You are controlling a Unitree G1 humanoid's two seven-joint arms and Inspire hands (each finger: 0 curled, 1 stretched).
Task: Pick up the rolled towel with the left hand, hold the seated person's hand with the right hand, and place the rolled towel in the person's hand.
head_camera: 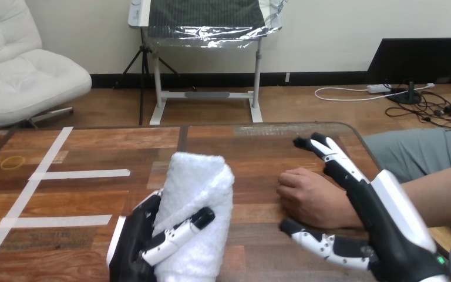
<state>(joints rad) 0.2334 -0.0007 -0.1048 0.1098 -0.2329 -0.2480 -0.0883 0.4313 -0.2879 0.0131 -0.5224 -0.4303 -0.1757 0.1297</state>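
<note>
My left hand (134, 241) is at the bottom centre-left, its fingers curled round a white rolled towel (198, 194) that stands upright in its grasp above the table. The person's hand (306, 195) rests palm down on the table at the right, loosely closed. My right hand (381, 226) is open beside the person's wrist, with its straight fingers (333, 154) reaching past the far side of the person's hand and its thumb (317, 242) on the near side. The fingers are spread and not curled round the person's hand.
Strips of white tape (82, 174) run across the wooden table's (258, 147) left half, and a small yellow ring mark (13, 162) lies near the far left edge. The person's forearm (440, 194) comes in from the right edge.
</note>
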